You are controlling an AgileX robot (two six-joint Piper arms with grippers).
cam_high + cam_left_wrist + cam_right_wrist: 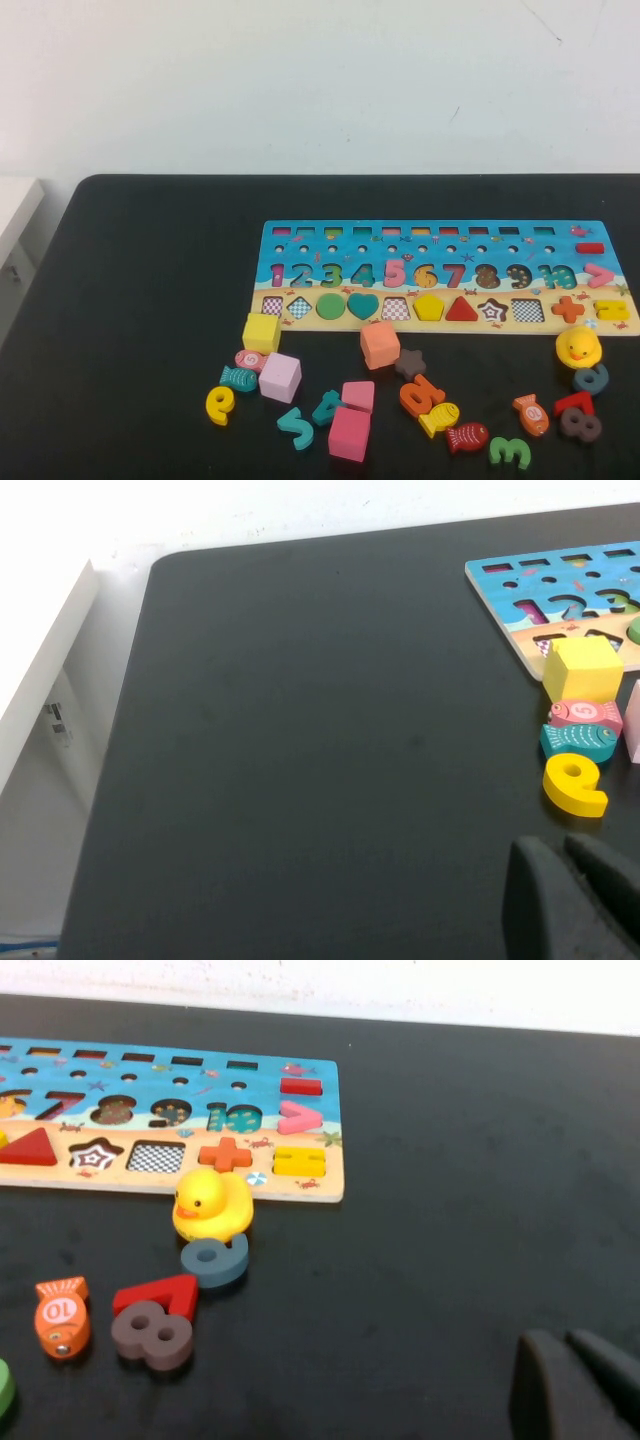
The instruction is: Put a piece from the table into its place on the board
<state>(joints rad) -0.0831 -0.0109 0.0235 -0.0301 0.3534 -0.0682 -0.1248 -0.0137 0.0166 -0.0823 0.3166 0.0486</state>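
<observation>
The number and shape board [300,232] lies at the back of the black table, with empty slots among its digits and shapes. Loose pieces lie in front of it: a yellow cube [261,332], a pink cube [280,377], an orange cube [380,345], a brown star [410,363], a green 3 [510,452], a red 7 [573,403] and a brown 8 [580,425]. Neither gripper shows in the high view. My left gripper [560,848] is shut and empty over bare table, near a yellow digit [574,784]. My right gripper [563,1340] is shut and empty, to the side of the brown 8 [152,1334].
A yellow duck [578,348] sits at the board's front right corner beside a blue digit [591,378]. Several fish pieces and two pink blocks [350,432] lie in the front row. A white cabinet [15,215] stands off the table's left edge.
</observation>
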